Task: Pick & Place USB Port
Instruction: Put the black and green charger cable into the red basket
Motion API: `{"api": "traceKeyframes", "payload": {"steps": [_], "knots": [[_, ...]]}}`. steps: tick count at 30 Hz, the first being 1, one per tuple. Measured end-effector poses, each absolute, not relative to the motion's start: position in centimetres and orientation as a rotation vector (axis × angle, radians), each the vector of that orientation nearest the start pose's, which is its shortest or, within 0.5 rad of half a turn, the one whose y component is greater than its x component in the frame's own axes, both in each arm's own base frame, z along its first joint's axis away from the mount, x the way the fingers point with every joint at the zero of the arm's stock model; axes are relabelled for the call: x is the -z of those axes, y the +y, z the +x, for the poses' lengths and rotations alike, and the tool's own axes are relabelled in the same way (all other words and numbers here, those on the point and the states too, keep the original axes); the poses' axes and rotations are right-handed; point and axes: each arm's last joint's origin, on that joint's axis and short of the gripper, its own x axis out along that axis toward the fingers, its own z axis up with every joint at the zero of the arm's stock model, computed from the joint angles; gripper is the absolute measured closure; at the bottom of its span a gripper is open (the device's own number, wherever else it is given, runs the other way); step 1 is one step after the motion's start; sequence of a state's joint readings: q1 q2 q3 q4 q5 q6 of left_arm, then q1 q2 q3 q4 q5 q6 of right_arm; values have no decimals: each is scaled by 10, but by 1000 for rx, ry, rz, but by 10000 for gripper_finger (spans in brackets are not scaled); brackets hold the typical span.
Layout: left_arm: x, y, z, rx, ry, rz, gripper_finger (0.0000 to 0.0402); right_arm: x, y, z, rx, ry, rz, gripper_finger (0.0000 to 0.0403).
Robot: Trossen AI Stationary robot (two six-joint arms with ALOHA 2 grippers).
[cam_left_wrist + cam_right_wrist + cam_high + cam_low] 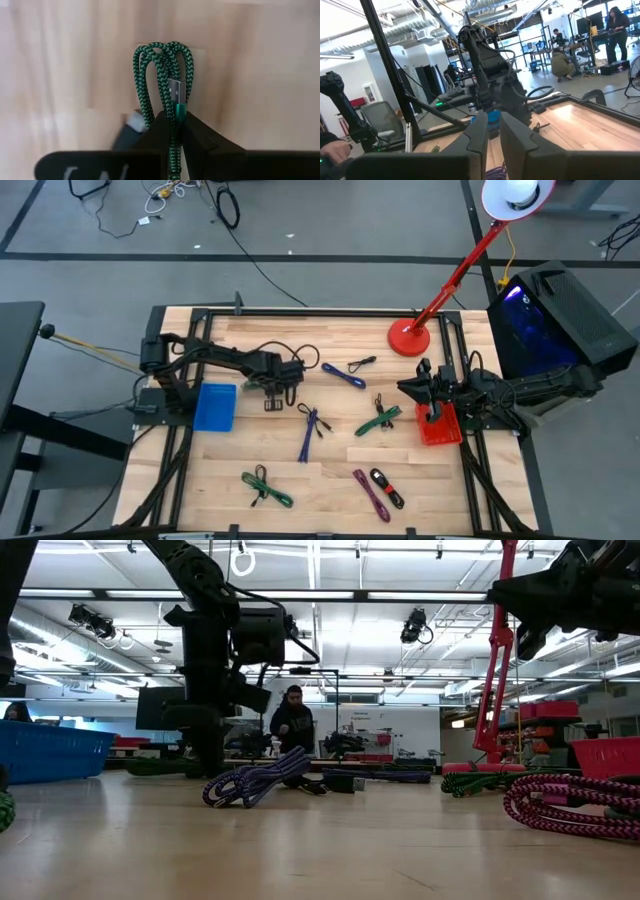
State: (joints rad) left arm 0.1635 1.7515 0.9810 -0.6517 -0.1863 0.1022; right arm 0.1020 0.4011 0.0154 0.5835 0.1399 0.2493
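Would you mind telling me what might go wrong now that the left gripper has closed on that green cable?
The left gripper pinches the green cable by one strand beside its USB plug, so the coil may slip out or unravel on the way to the right gripper. The trailing loops could also snag on the right gripper. The right gripper waits over the red bin.

7 cables (345,373), 2 bins (215,408), 1 lamp (411,337)

Green-and-black braided cable (162,75) with silver USB plug (175,91). Blue bin (214,407) near table's left edge, red bin (440,426) at right edge, red lamp base (409,338). Light wood table (330,455). Magenta braided cable (570,805), purple braided cable (258,780).
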Motion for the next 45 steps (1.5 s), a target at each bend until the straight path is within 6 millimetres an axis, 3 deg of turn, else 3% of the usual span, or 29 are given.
{"api": "traceKeyframes", "payload": {"steps": [10, 15, 19, 25, 29, 34, 39, 45], "knots": [[-163, 52, 292, -264, 1343, 86, 373, -189, 8, 121, 14, -198, 272, 350], [-192, 52, 286, -310, 1217, 72, 373, -188, 8, 121, 16, -189, 267, 350], [-236, 50, 279, -335, 969, 58, 373, -188, 7, 121, 76, -193, 223, 350], [-321, 43, 266, -193, 353, 57, 373, -198, 2, 119, 221, -308, 178, 350], [-346, 40, 264, -127, 145, 108, 373, -210, 4, 123, 176, -349, 151, 350], [-351, 39, 268, -83, 64, 136, 373, -241, 4, 146, 187, -304, 70, 350], [-358, 32, 273, -27, -42, 155, 373, -270, 2, 183, 162, -244, -54, 350], [-360, 22, 277, 18, -87, 163, 373, -286, -6, 233, 52, -184, -106, 310]]}}
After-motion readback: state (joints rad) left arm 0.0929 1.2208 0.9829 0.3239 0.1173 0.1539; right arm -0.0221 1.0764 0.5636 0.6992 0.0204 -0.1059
